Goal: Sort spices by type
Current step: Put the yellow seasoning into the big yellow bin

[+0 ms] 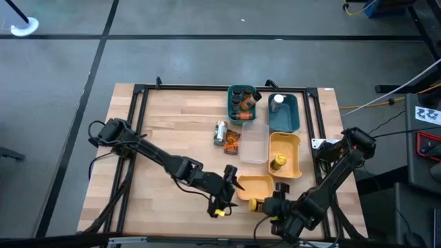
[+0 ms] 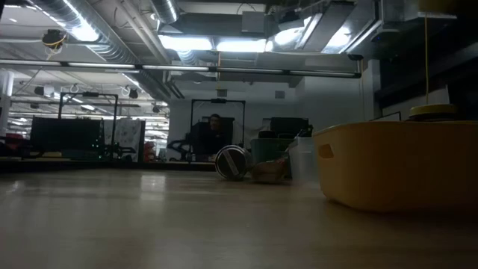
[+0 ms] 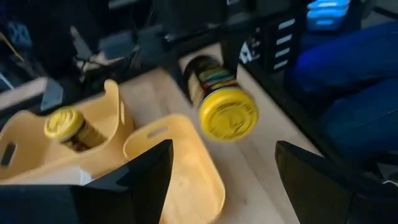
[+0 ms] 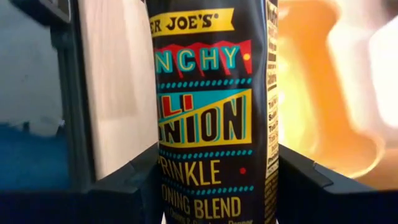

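Note:
My right gripper (image 1: 270, 205) is near the table's front edge, shut on a dark-labelled spice jar with a yellow lid (image 1: 253, 204); the lid (image 3: 227, 113) faces my left gripper. My left gripper (image 1: 227, 186) stands open just left of it, beside the near yellow bin (image 1: 255, 186), with nothing between its fingers (image 3: 146, 180). Another yellow-lidded jar (image 1: 279, 162) stands in the far yellow bin (image 1: 295, 146). One jar (image 1: 220, 132) and an orange-brown packet (image 1: 233, 142) lie on the table. Several jars fill the teal bin (image 1: 231, 103); a white-lidded one (image 1: 277, 102) sits in the blue bin (image 1: 288, 120). My right gripper pinches the jar's labelled body (image 4: 214, 124) between its two fingers (image 4: 130, 180), one on each side. The fingers slant down from the table's right and lie across the jar. The jar is tilted, lid end toward my left gripper, and appears lifted off the table.
A clear bin (image 1: 253, 145) stands between the loose jar and the far yellow bin. A black frame (image 1: 138, 103) borders the tabletop. Bare wood spreads over the table's left half. In the low view the near yellow bin (image 2: 396, 168) fills the right side.

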`<action>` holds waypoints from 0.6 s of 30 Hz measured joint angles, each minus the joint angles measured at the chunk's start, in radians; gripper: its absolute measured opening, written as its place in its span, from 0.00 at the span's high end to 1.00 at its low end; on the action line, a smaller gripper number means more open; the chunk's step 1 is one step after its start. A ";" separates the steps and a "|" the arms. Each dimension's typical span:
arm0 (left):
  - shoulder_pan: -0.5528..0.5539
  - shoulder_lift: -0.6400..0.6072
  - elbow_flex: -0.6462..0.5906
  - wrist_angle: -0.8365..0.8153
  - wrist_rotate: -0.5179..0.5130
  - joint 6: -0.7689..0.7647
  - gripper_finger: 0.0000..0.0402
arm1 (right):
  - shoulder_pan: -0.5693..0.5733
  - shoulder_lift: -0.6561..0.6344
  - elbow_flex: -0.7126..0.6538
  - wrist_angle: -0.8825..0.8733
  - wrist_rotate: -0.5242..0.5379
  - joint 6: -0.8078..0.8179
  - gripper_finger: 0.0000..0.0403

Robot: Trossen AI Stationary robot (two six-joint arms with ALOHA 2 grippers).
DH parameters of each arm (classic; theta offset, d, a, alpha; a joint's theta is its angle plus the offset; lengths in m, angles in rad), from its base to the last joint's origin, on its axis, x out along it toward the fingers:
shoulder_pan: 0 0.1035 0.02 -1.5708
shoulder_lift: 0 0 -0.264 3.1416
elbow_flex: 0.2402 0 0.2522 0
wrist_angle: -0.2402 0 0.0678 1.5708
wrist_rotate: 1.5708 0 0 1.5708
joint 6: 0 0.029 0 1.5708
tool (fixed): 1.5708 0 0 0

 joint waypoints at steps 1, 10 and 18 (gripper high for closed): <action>-0.004 0.000 0.000 0.011 0.000 0.005 0.34 | 0.000 -0.003 0.000 0.002 0.026 -0.011 0.46; -0.009 0.000 0.000 0.038 -0.003 -0.006 0.34 | -0.034 -0.009 0.000 0.121 0.163 -0.155 0.46; -0.010 0.000 0.000 0.031 -0.003 -0.044 0.34 | -0.093 -0.007 0.000 0.150 0.177 -0.228 0.46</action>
